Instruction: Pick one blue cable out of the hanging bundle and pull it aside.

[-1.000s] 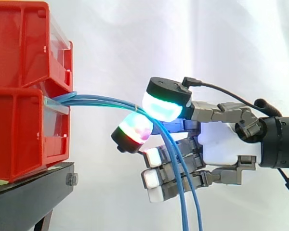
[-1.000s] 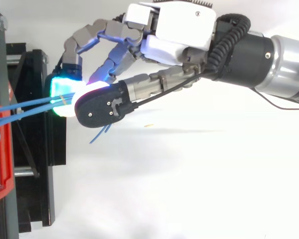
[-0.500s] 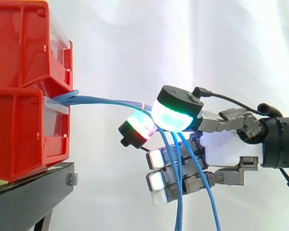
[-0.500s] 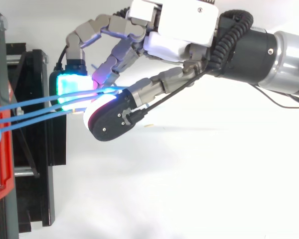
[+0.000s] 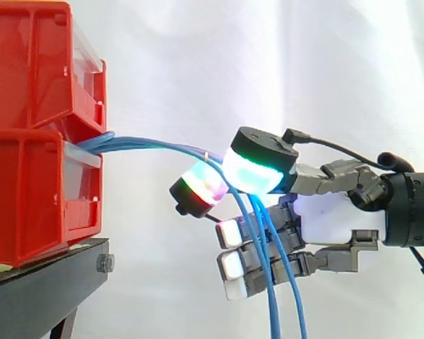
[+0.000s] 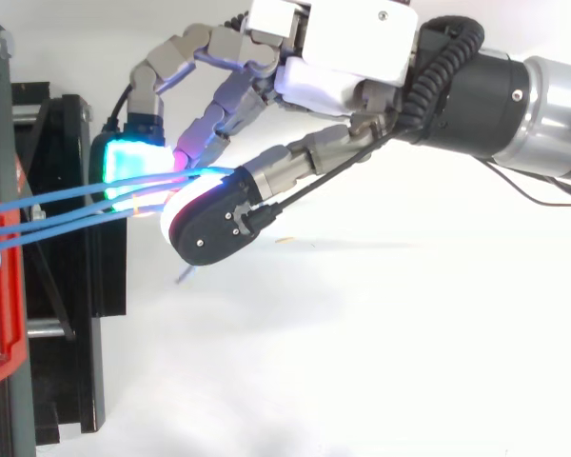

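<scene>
1. Your red bins (image 5: 35, 127) stood stacked at the left on the black stand (image 5: 46, 272), in front of the white curtain.
2. Your robot hand (image 5: 336, 219) reached in from the right, level with the gap between the upper and lower bin and well apart from both. Its fingers were curled, clamped on the blue cables (image 5: 155, 146).
3. The blue cables came out between the two bins and ran right as a tight bundle. From above, they stretched from the bin at the left edge to the hand (image 6: 352, 48). Beyond the pinch they hung down across the lower curled fingers and left the bottom of the side view.
4. The pinch sat between the green-glowing pad (image 5: 253, 173) above and the pink-glowing pad (image 5: 201, 185) below and to its left. I could not tell whether one cable or several were caught there.
5. Against a second ago, the hand was a little farther from the bins and slightly lower. Against half a second ago it had barely moved, but the hanging ends had swung closer together.
</scene>
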